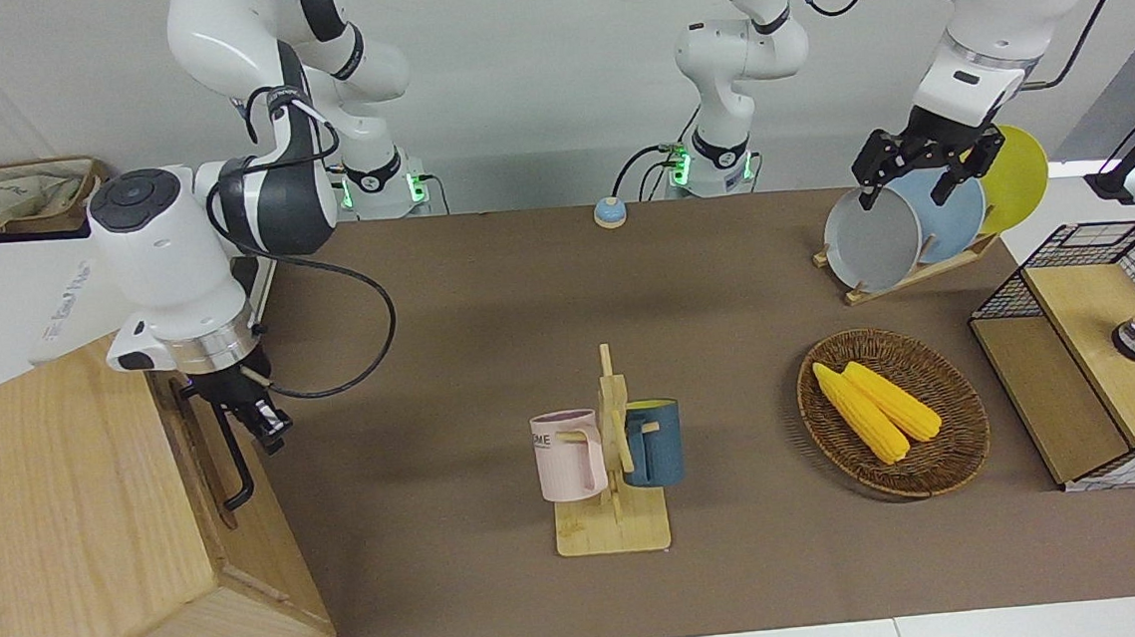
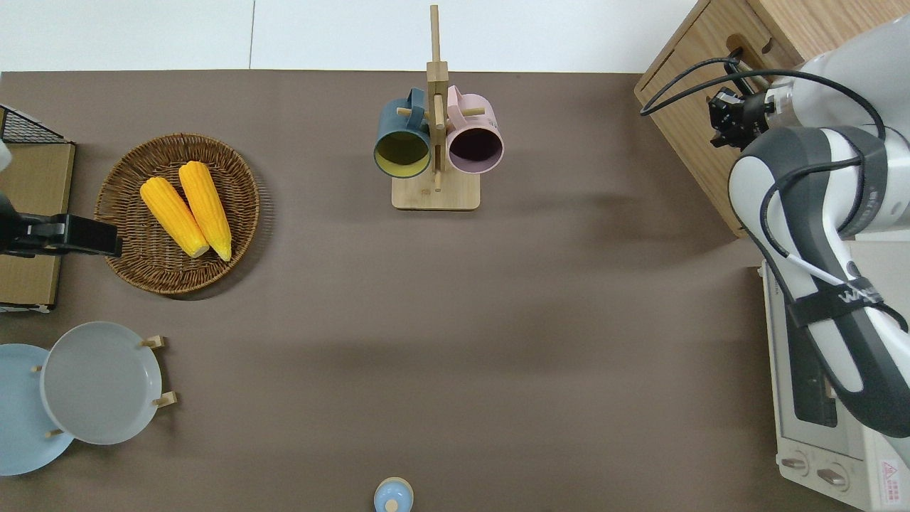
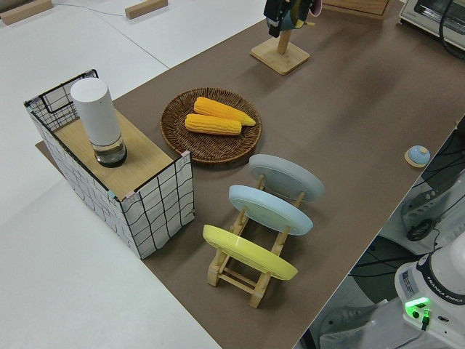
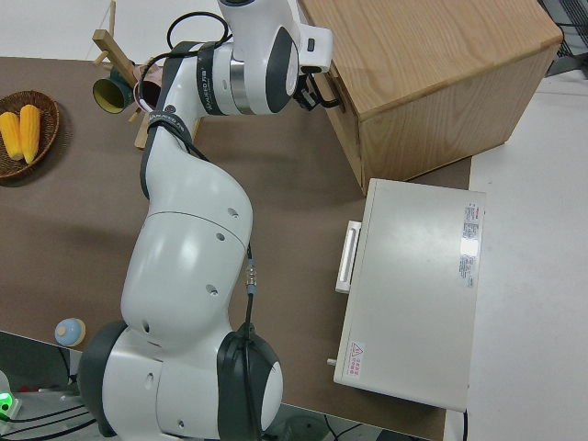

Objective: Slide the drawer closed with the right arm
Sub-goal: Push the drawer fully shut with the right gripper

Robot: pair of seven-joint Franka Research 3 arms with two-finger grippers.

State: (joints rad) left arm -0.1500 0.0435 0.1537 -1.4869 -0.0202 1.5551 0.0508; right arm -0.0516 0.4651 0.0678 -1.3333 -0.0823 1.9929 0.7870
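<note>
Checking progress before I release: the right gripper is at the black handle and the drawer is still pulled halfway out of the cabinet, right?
Not quite: the front view shows the drawer pushed in flush with the cabinet. The right gripper is at the black handle.

We identify this as a robotics laboratory staged as a kitchen. Two white robot arms are mounted at a table (image 1: 526, 291) covered with a brown mat, before plain white walls. Household props are set out: a white oven (image 2: 825, 398), a mug rack (image 1: 609, 455), a plate rack (image 1: 906, 225), and a wicker basket (image 1: 894, 414) of corn.
</note>
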